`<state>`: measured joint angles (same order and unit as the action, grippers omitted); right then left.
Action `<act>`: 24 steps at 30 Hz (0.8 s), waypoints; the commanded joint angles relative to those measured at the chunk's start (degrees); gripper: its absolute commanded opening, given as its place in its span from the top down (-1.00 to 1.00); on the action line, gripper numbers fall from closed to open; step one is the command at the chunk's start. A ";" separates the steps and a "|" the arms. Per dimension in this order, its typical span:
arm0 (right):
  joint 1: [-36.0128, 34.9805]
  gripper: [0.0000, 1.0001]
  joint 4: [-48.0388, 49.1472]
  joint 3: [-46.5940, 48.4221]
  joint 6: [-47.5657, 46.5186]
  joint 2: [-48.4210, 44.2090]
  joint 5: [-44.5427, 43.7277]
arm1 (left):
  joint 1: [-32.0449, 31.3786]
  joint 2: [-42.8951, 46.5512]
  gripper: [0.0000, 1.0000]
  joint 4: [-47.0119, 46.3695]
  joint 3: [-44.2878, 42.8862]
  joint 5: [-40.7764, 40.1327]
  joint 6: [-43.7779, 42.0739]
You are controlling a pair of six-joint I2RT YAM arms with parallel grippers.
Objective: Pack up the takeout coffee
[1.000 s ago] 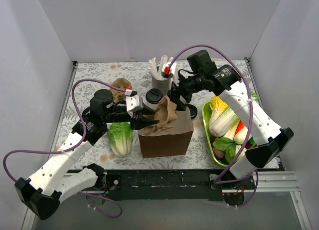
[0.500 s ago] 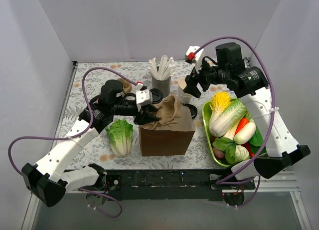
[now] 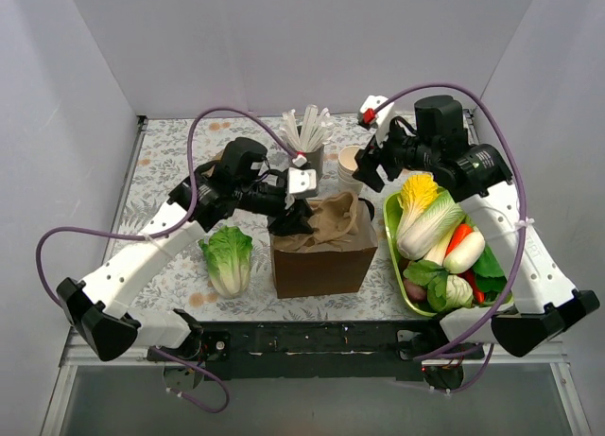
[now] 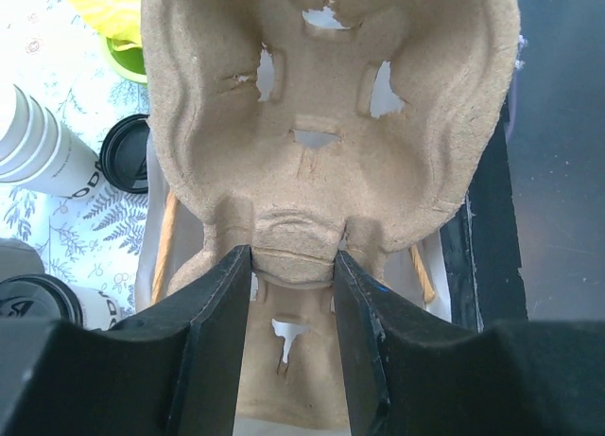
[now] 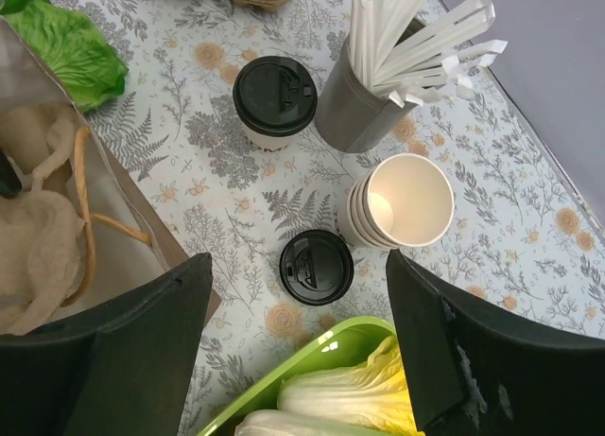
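Note:
One takeout coffee cup with a black lid stands on the floral table beside the grey straw cup; a loose black lid lies directly below my open right gripper [image 5: 299, 264]. Nothing is between the right fingers. My left gripper [image 4: 293, 266] is shut on the middle of a brown pulp cup carrier [image 4: 331, 124], holding it over the open brown paper bag [image 3: 321, 261]. From above, the left gripper [image 3: 298, 212] sits at the bag's left rim, and the right gripper [image 3: 367, 166] hovers behind the bag's right corner.
A stack of lidless cream cups [image 5: 402, 201] stands next to the loose black lid. A green tray [image 3: 392, 252] of vegetables lies right of the bag, its rim [image 5: 312, 360] just in front of the loose lid. A lettuce head [image 3: 227, 256] lies left of the bag.
My left arm has carried the cup carrier rightward over the bag. My right arm has pulled back from the bag, up and to the right, its gripper still open.

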<state>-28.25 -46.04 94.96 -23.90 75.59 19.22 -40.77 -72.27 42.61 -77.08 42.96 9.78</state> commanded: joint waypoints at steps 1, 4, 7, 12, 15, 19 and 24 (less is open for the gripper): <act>-0.05 -0.64 2.09 -3.27 0.70 -3.95 -2.17 | -0.97 -3.40 1.00 11.69 -7.81 -6.64 -2.84; -0.05 -0.64 1.40 -4.87 0.35 -5.19 -3.40 | -1.41 -4.90 1.00 15.74 -10.89 -9.20 -3.10; -0.05 -0.65 1.30 -6.62 0.96 -6.42 -2.53 | -1.50 -5.60 1.00 16.28 -12.39 -9.91 -0.56; 0.30 -0.65 1.13 -9.79 1.31 -8.35 -1.48 | -1.50 -6.04 1.00 13.38 -12.31 -7.28 7.43; 0.48 -0.65 -0.10 -10.58 1.31 -8.97 -0.24 | -2.11 -7.27 1.00 12.50 -11.69 -11.21 8.76; 0.74 -0.65 -0.54 -13.29 0.44 -12.03 2.75 | -2.20 -7.45 1.00 11.97 -12.13 -11.86 9.12; 0.74 -0.64 -2.29 -15.41 -2.28 -16.26 5.99 | -2.20 -4.99 1.00 8.99 -9.41 -11.66 9.38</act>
<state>-27.70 -47.18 80.31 -24.21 63.44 20.99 -42.70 -80.12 54.48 -87.48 32.14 18.09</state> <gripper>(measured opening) 0.824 0.369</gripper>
